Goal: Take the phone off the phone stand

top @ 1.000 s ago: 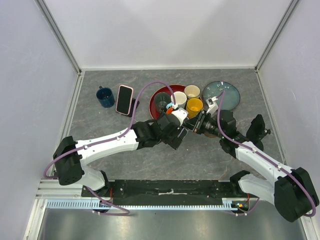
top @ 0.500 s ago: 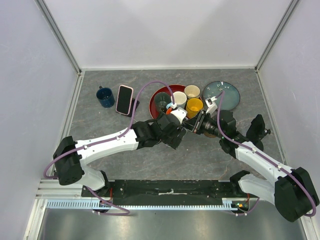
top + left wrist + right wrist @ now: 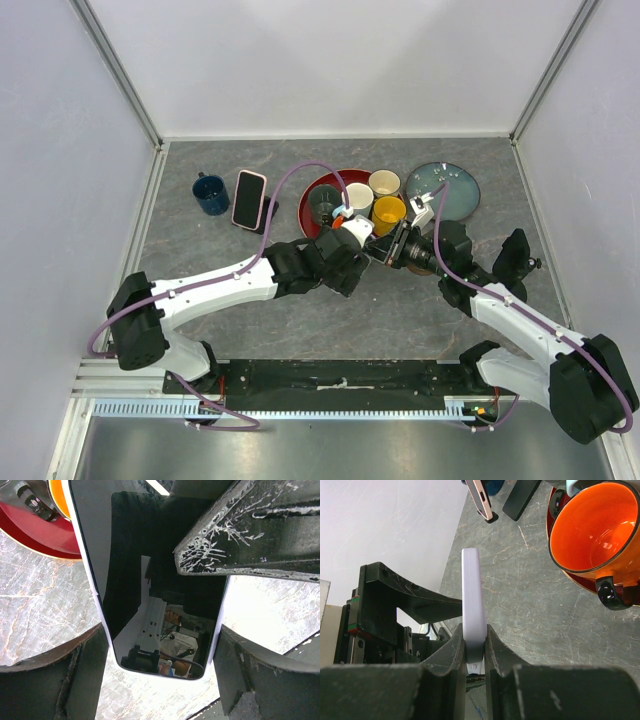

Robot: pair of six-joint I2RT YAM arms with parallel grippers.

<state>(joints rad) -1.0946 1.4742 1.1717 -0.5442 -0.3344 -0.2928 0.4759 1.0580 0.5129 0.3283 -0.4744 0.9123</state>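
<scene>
A lavender-edged phone [image 3: 150, 580] with a dark screen is held off the table where my two arms meet. In the right wrist view my right gripper [image 3: 474, 630] is shut on its flat faces at one end, with the phone [image 3: 472, 595] standing edge-on. My left gripper [image 3: 161, 675] straddles its width, with a jaw against each long edge. In the top view the grippers meet in front of the red plate, the left [image 3: 362, 258] and the right [image 3: 385, 252]. A second phone in a pink case [image 3: 249, 199] leans on a black stand [image 3: 271, 212] at the back left.
A red plate [image 3: 312, 186] holds a dark cup [image 3: 323, 205], a white cup [image 3: 358, 197] and an orange cup [image 3: 388, 212], just behind the grippers. A cream cup [image 3: 384, 182], a blue-green plate [image 3: 455, 190] and a blue mug [image 3: 210, 193] stand at the back.
Both grippers have stayed in place with the phone between them. Nothing else has moved.
</scene>
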